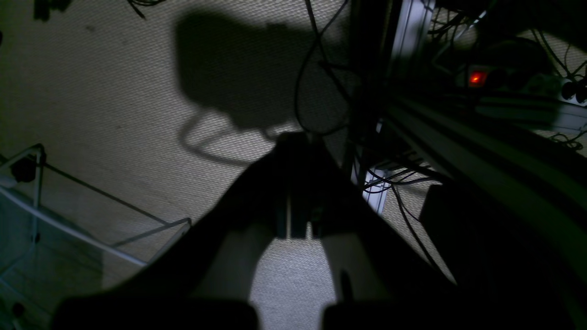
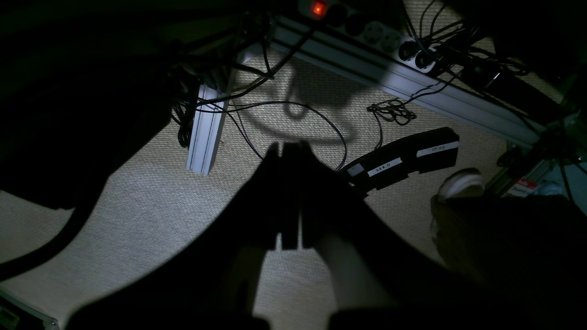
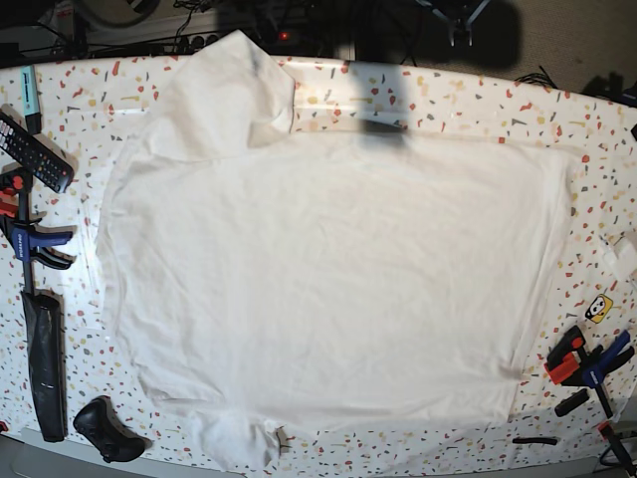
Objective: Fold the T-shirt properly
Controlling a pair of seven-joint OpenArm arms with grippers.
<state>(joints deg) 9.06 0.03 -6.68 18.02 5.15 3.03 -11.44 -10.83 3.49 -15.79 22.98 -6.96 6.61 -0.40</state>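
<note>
- The T-shirt [image 3: 328, 289] is the only garment, seen in the base view alone: one white shirt spread flat over most of the speckled tabletop [image 3: 498, 100], one sleeve [image 3: 234, 90] reaching toward the far left corner.
- Base view, counted: two clamps, one with orange and blue grips at the left edge [image 3: 25, 234] and one at the right near corner [image 3: 587, 363]; one remote control [image 3: 35, 149] far left; one long black bar [image 3: 45, 363] lying along the left edge; one black rounded object [image 3: 107, 430] at the near left corner; one small yellow sticker [image 3: 598, 308] at the right. No arm or pincer shows over the table here.
- Left wrist view: the left gripper [image 1: 296, 215] hangs above a woven carpet floor [image 1: 114, 91], well away from the shirt. Its two dark fingers stand nearly together with only a thin sliver between them, and nothing is held. One red-lit switch [image 1: 477, 78] glows on a power strip, with loose cables [image 1: 316, 68] near it.
- Right wrist view: the right gripper [image 2: 289, 201] is likewise over the carpet, fingers pressed close with a narrow slit, grasping nothing. One power strip [image 2: 367, 32] with a red light, one black labelled bar [image 2: 403, 158] on the floor, one white shoe [image 2: 458, 183] at the right.
</note>
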